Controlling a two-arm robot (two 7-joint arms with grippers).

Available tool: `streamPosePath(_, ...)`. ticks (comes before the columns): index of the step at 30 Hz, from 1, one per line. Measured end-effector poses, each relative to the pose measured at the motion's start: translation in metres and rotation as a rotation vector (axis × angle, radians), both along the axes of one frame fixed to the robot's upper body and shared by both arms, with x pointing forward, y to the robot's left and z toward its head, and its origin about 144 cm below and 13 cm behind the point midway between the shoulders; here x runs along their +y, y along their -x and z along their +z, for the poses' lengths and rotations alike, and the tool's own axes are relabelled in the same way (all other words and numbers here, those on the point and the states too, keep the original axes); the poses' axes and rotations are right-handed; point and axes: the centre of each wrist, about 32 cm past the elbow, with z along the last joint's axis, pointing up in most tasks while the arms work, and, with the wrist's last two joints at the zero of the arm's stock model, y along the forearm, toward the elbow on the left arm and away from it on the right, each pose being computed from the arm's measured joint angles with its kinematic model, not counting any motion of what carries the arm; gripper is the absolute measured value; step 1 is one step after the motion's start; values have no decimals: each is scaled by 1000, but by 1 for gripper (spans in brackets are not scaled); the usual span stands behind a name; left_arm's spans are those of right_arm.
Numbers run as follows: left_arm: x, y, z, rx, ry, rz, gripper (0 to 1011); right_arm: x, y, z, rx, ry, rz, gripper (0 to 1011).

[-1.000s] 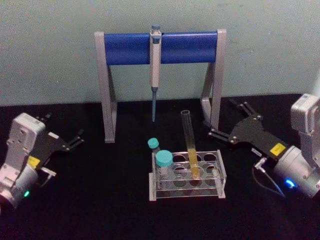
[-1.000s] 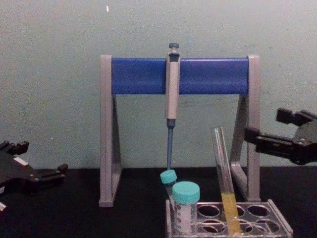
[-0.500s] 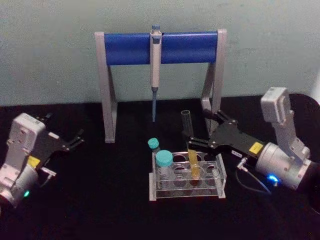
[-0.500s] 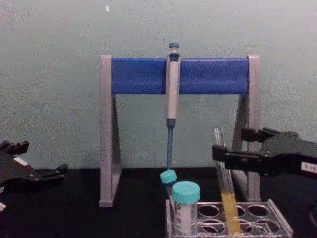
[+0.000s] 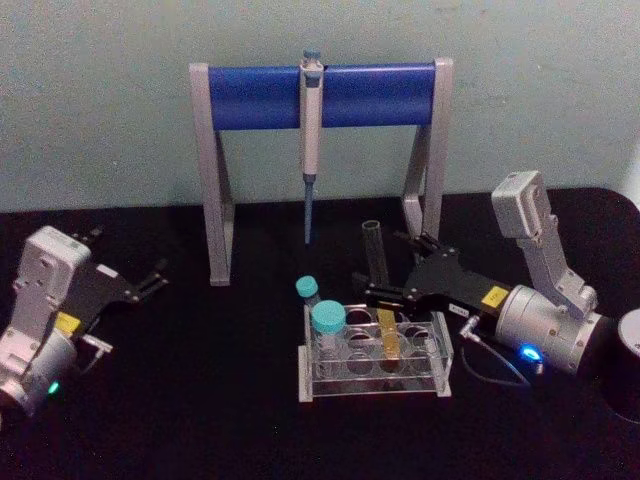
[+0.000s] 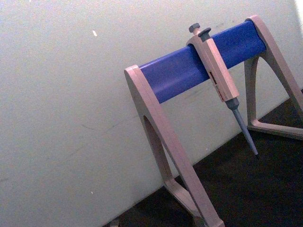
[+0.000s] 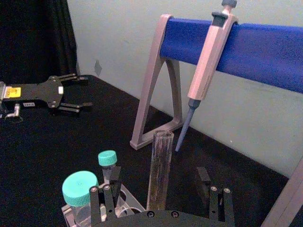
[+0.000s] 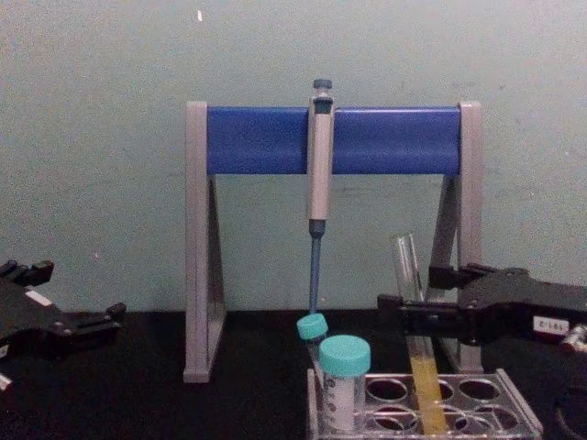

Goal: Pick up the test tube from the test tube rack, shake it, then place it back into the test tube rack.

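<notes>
The test tube (image 5: 375, 248) stands leaning in the test tube rack (image 5: 372, 390), a clear glass tube with yellow liquid (image 8: 426, 390) in its lower part. My right gripper (image 5: 384, 268) is open around the tube's bare upper part, one finger on each side. In the right wrist view the tube (image 7: 159, 168) rises between the two fingers (image 7: 105, 204), with gaps on both sides. From the chest view the right gripper (image 8: 409, 295) crosses the tube just above the liquid. My left gripper (image 5: 130, 256) rests open at the far left.
Two teal-capped tubes (image 5: 327, 320) stand at the rack's left end. Behind the rack is a grey-and-blue pipette stand (image 5: 250, 98) with a pipette (image 5: 310, 130) hanging from it. A dark round object (image 5: 630, 352) sits at the right edge.
My right gripper has moved left and down from beside the stand's right leg to the test tube, and its fingers now straddle the tube. The left arm has not moved.
</notes>
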Motion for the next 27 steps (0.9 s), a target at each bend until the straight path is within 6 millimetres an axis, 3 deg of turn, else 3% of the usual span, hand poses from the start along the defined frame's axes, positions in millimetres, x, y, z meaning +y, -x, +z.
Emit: streamPosePath(27, 0, 0, 0, 0, 0, 0, 1001, 0, -2, -4, 29, 9, -3, 1000)
